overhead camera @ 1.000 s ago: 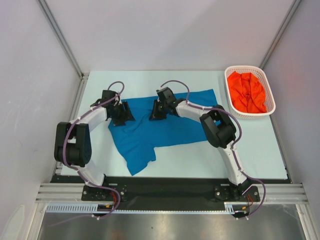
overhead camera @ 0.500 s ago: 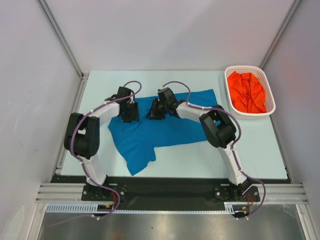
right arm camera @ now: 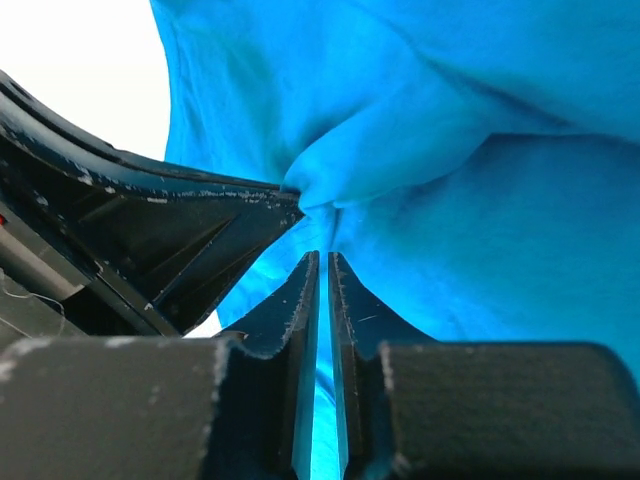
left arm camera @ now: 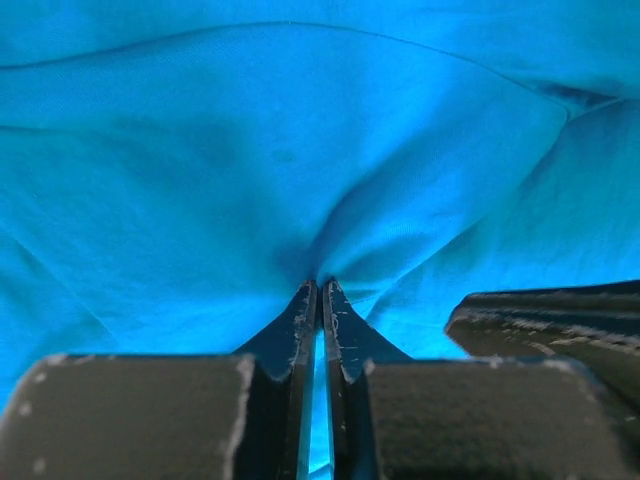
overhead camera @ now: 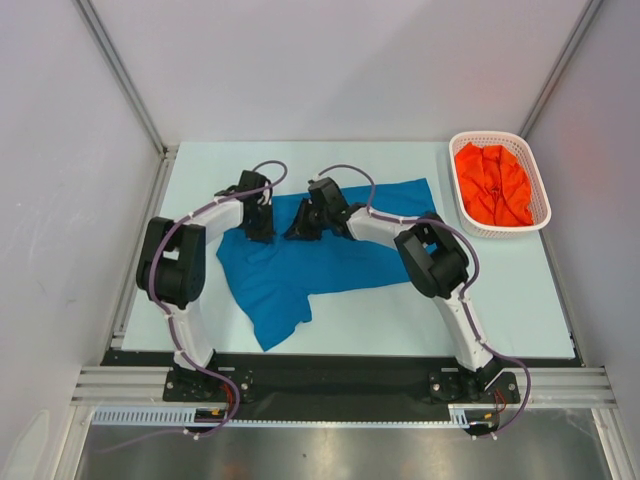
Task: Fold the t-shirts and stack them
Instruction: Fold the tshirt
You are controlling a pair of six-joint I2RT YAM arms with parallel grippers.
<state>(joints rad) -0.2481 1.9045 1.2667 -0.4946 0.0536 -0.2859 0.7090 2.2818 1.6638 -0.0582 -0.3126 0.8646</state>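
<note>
blue t-shirt (overhead camera: 300, 270) spread rumpled on the table (overhead camera: 400, 320), centre | orange-red t-shirt (overhead camera: 492, 185) heaped in white basket (overhead camera: 541, 196), far right | left gripper (left arm camera: 318, 292) jaws nearly closed, pinching a blue fold | right gripper (right arm camera: 322, 262) just beside it, jaws equally narrow, seemingly gripping the same cloth

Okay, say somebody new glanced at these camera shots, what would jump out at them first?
First, the blue t-shirt sprawled rumpled across the middle of the table, with the left claw and right claw pinched shut on it close together near its far side. Next, the bright orange-red t-shirt crumpled in the white basket at the table's far right corner.
</note>
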